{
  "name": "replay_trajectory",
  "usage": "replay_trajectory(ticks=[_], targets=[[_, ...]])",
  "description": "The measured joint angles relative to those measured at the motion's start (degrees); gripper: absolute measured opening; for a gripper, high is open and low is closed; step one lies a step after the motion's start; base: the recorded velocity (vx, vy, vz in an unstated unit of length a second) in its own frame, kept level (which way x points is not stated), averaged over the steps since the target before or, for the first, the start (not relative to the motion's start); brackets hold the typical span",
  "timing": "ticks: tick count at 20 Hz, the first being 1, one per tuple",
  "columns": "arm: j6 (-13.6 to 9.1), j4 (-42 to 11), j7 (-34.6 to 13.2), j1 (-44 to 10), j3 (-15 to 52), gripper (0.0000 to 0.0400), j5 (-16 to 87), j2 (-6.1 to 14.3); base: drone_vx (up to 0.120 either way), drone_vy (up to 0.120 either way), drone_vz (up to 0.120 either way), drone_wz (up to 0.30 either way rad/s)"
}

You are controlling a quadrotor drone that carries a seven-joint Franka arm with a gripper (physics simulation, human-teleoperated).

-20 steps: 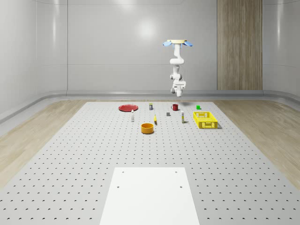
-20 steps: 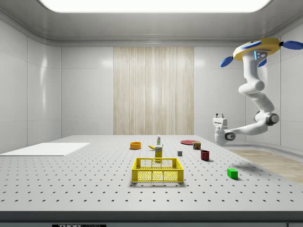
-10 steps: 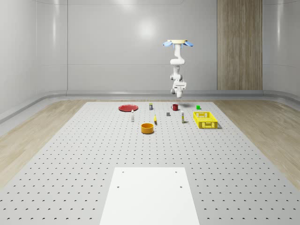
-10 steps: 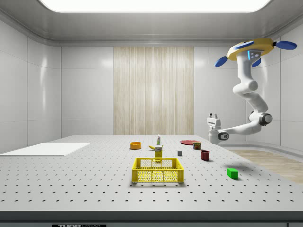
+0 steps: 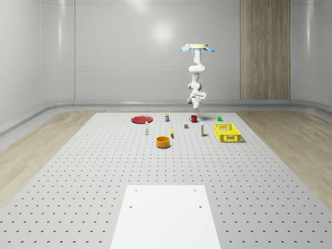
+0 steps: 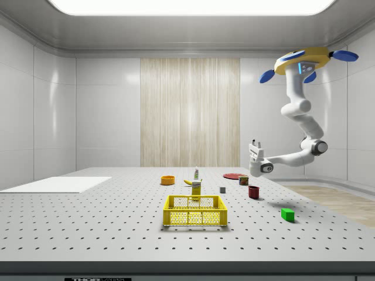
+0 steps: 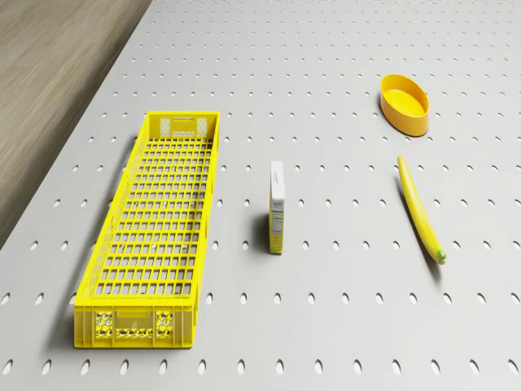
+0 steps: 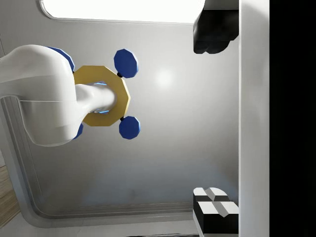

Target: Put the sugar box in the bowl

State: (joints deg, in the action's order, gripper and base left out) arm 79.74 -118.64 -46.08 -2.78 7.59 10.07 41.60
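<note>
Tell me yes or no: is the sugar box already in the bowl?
No. In the drone view the sugar box stands on the table between the yellow crate and the banana, well apart from the bowl.

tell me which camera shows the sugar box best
The drone view: the sugar box stands large between the yellow crate and the banana. In the whole-scene view and the side view it is a tiny shape.
</note>
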Motion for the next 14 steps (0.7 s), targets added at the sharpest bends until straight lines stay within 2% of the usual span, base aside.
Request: replay_trajectory(ticks=[5,7,9,12,14], targets=[[0.6,-3.0,-1.9,-2.9,9.1,0.0400,13.0,0.8,0.120,0.000,0.000,0.000],[1.1,-6.0,-3.3,-4.9,14.7,0.0400,21.4,1.5,0.120,0.000,-0.120,0.000],[1.6,-10.7,-5.4,-7.5,21.5,0.0400,31.9,2.6,0.120,0.000,-0.120,0.000],[2.1,-21.0,-10.4,-12.8,32.5,0.0400,50.8,4.9,0.120,0.000,-0.120,0.000],[1.5,-28.6,-15.0,-17.5,39.3,0.0400,63.9,6.6,0.000,0.000,-0.120,0.000]])
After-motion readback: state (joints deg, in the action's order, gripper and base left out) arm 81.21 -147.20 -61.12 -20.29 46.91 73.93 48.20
